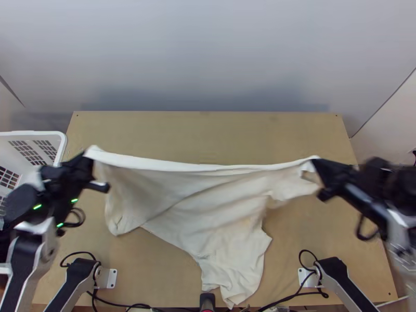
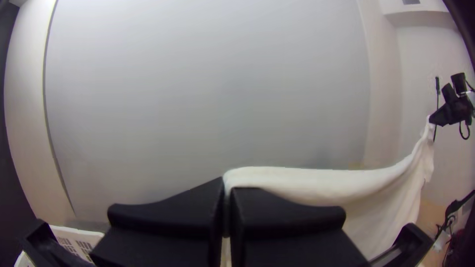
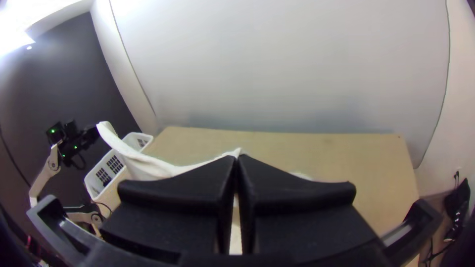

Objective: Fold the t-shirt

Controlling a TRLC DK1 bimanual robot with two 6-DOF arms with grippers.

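Observation:
Held up between both arms, the white t-shirt [image 1: 208, 208] hangs with its top edge stretched across the table and its lower part trailing toward the near edge. At its left end my left gripper [image 1: 89, 158] is shut on a corner; in the left wrist view the cloth [image 2: 307, 183] comes out from between the fingertips of that gripper [image 2: 227, 185]. My right gripper [image 1: 316, 164] is shut on the opposite end. In the right wrist view, cloth [image 3: 148, 165] runs to the tips of this gripper [image 3: 238, 159].
A white plastic basket [image 1: 63, 143] stands at the table's left side, beside the left arm. Bare wood of the table [image 1: 208, 132] lies beyond the cloth. Black cables [image 1: 299, 294] run along the near edge between the arm bases.

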